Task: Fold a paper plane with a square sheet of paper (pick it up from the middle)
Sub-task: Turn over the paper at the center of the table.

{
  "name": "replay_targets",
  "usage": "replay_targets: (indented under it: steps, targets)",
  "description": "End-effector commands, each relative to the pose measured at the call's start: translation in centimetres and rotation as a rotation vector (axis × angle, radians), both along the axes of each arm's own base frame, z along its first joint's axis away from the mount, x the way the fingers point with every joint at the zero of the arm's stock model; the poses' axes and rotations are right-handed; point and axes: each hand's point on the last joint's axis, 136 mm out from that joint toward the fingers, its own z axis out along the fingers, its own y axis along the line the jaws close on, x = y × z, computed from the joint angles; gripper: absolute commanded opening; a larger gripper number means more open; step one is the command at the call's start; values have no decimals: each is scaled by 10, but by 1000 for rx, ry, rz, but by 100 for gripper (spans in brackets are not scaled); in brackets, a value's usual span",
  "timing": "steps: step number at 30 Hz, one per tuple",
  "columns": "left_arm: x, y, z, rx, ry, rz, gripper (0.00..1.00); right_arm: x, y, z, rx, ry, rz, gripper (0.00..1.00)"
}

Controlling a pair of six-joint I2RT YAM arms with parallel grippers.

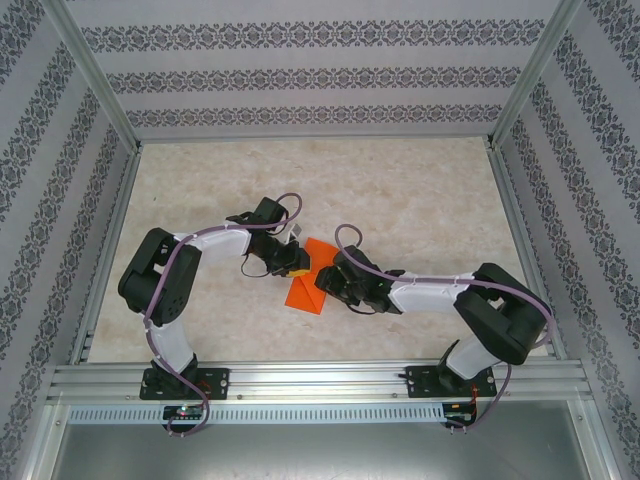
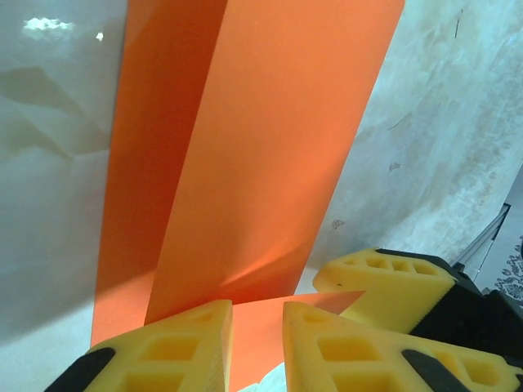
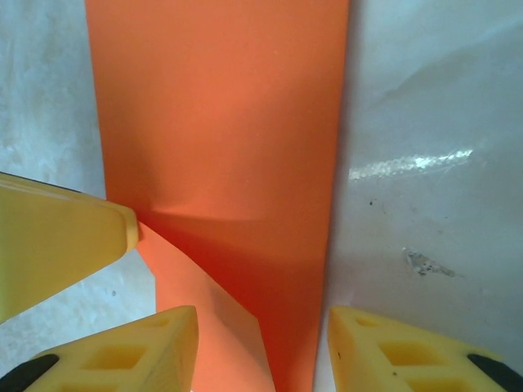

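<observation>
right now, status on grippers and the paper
Left gripper barely open, right gripper open. Orange paper part-folded, under both. The two crowd each other.

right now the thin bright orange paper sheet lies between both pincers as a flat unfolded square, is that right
No. The thin bright orange paper sheet does lie between the left pincer and right pincer, but it is folded, not a flat square: the left wrist view shows a long crease with one layer over another.

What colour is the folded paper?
The paper is plain bright orange; right wrist view shows it best.
</observation>
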Motion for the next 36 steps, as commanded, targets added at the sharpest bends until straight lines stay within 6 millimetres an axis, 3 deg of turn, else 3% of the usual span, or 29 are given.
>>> replay_targets:
  steps: [1,11,17,36]
  targets:
    - [3,-2,-3,13,-12,-25,25,8,8,6,25,-17,-6,48]
    - [3,-2,-15,29,9,-29,24,8,15,-4,42,5,6,47]
    - [2,-1,-19,36,14,-27,24,9,18,-1,68,-5,3,41]
    - [1,0,-25,43,28,-29,23,9,17,4,102,-43,1,41]
